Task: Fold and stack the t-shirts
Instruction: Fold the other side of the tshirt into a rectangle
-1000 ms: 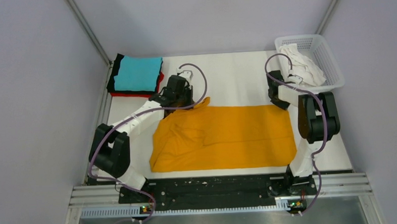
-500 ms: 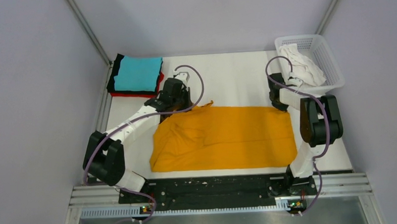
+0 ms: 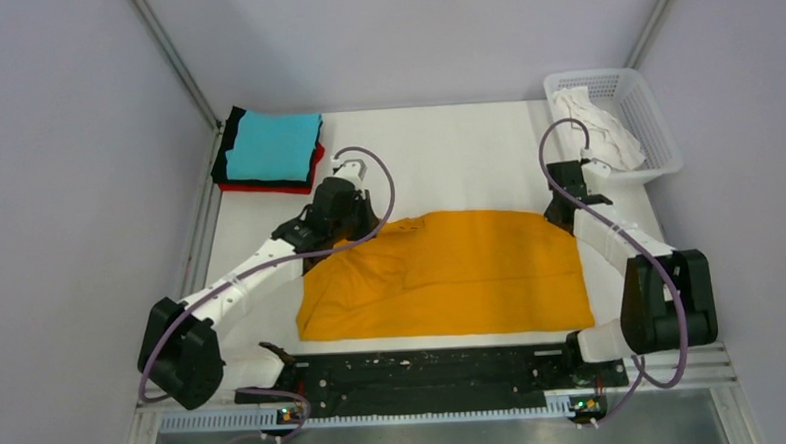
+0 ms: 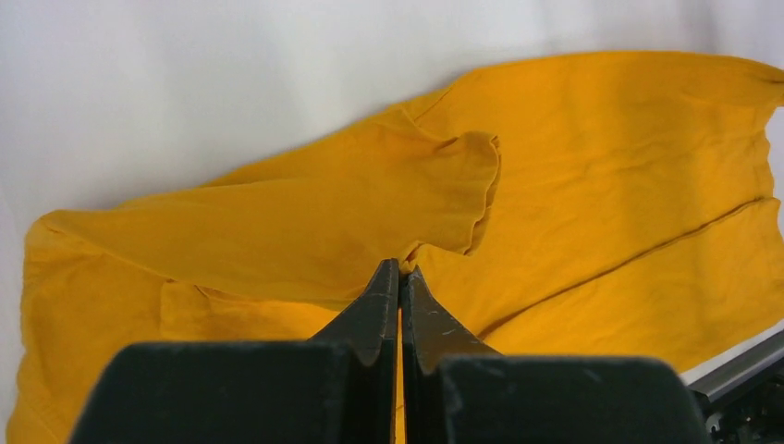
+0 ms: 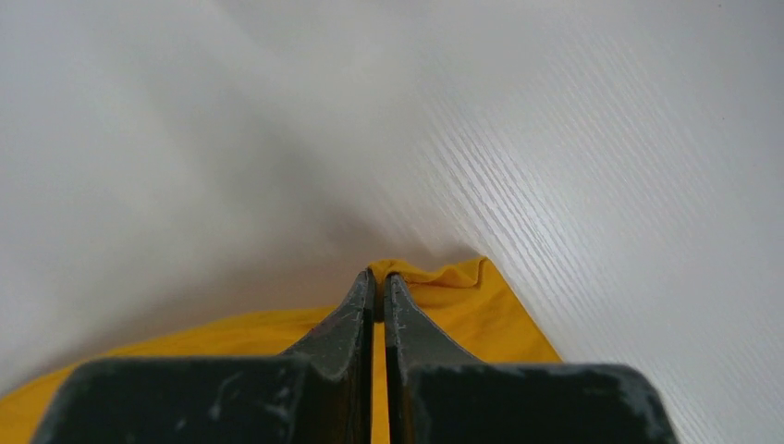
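Orange-yellow t-shirt's far edge; left gripper (image 4: 399, 268), right gripper (image 5: 379, 276) tight there

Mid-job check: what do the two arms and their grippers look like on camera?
They match. The left arm and right arm have slim white links joined by bulky black joint housings, and a looping purplish-grey cable trails along each. The left gripper and right gripper have matte black, wedge-shaped fingers tapering to thin tips, with light scuffs.

no readable text, no labels, brands, numbers or signs on anything in view
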Controlling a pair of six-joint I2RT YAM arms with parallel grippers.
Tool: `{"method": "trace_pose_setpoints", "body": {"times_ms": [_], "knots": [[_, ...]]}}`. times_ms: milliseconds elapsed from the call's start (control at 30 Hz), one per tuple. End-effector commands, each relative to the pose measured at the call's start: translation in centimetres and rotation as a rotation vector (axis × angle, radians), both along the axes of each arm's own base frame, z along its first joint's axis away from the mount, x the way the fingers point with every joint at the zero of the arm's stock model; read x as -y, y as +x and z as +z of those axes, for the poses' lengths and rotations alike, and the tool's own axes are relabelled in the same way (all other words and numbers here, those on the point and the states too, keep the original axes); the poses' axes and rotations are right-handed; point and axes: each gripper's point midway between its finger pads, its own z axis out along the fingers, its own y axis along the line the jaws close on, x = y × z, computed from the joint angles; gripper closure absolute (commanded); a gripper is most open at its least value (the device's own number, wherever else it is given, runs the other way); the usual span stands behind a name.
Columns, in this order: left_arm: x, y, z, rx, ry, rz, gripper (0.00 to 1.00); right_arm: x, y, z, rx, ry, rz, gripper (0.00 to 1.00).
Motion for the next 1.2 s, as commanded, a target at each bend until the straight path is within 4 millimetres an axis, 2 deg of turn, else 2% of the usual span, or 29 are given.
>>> {"method": "trace_pose_setpoints", "body": {"times_ms": [0,233,333,433,933,1167], "knots": [[-0.4,-1.3,1.7,0.042,-0.067,0.067,1.00,-0.7,-0.9,1.8,0.065,0.014,0.054,1.00],[-3.1,-4.8,0.6,0.008,-0.088,0.192,1.00,-0.3,-3.3,3.0,0.100,-0.010,0.069,1.00],[-4.1,-5.9,0.6,0.002,-0.106,0.225,1.00,0.3,-4.2,3.3,0.098,-0.034,0.045,1.00],[-4.9,-6.9,0.7,0.005,-0.129,0.238,1.00,0.0,-4.6,3.4,0.105,-0.021,0.059,1.00],[-5.4,-11.0,0.6,-0.069,-0.189,0.174,1.00,0.0,-6.1,3.3,0.105,-0.008,0.062,1.00],[-5.6,-13.3,-1.1,-0.172,-0.191,0.164,1.00,-0.7,-7.0,2.3,0.097,0.033,0.074,1.00]]}}
